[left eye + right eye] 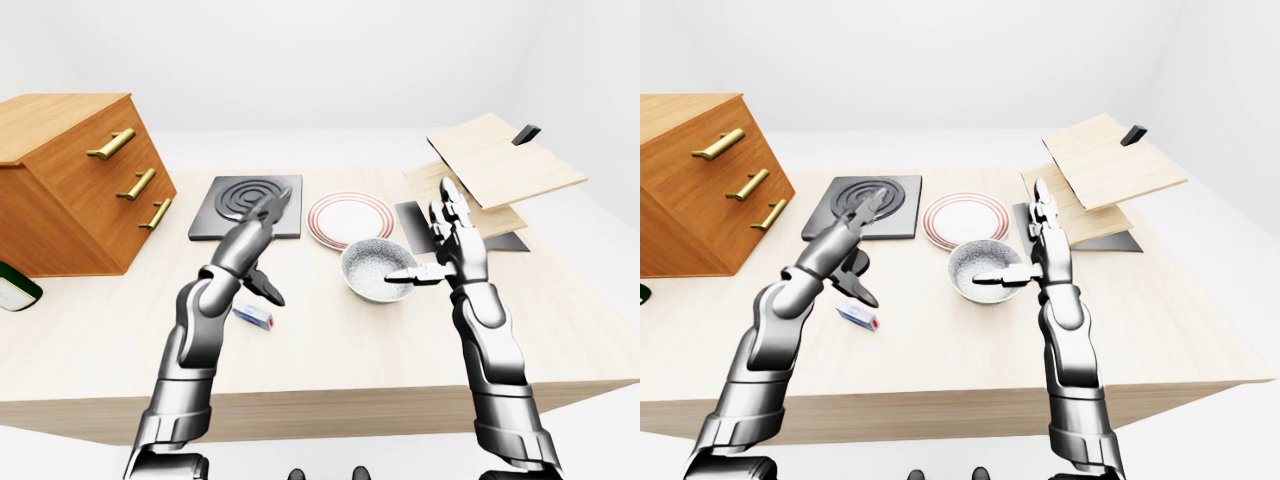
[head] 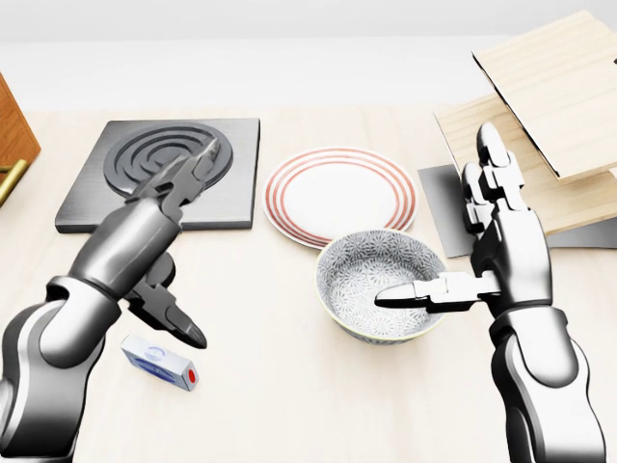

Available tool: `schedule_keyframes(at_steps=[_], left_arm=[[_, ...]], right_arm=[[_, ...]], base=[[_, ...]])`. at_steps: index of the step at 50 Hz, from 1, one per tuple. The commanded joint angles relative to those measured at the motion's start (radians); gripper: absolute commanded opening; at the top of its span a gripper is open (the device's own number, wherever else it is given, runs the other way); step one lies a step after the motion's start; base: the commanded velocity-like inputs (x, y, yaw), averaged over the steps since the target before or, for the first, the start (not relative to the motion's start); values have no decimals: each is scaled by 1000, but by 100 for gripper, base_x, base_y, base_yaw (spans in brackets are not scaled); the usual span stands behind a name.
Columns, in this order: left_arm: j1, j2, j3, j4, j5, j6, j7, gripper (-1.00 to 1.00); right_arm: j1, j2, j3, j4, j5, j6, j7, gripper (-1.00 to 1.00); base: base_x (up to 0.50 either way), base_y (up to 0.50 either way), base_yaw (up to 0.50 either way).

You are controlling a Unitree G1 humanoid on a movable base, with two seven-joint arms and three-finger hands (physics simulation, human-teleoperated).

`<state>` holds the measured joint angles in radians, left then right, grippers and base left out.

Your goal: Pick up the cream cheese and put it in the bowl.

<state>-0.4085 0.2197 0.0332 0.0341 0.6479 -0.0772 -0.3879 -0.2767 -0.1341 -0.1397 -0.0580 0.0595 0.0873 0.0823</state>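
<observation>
Pale wood counter carries the cream cheese, a small box lying flat at lower left of the head view, well apart from the bowl at centre. You are at the reach step: your left hand hovers just above the box, fingers spread, holding nothing. Next, lower it and close round the box. Your right hand stands open beside the bowl, one finger over its rim.
</observation>
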Motion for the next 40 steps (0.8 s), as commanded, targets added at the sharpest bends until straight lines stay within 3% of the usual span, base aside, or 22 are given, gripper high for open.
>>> schedule_keyframes(at_steps=[1, 6, 13, 17, 31, 40], left_arm=[[45, 24, -5, 26, 272, -10, -78, 100], [54, 22, 1, 65, 344, -10, -59, 100], [80, 16, 7, 45, 372, -10, -85, 100], [107, 33, 7, 45, 417, -10, -86, 100], [89, 47, -4, 129, 535, -10, 8, 100], [93, 32, -23, 170, 580, -10, 41, 100]], right_arm=[[11, -2, -5, 54, -2, 0, 15, 100], [21, -2, -6, 45, 2, 0, 16, 100], [19, 0, -3, 80, -1, 0, 18, 100], [24, -1, -4, 80, 2, 0, 20, 100], [29, -2, -8, 91, 8, 0, 21, 100], [32, -2, -9, 90, 9, 0, 21, 100]], base=[[0, 0, 0], [0, 0, 0], [0, 0, 0], [0, 0, 0], [0, 0, 0], [0, 0, 0]])
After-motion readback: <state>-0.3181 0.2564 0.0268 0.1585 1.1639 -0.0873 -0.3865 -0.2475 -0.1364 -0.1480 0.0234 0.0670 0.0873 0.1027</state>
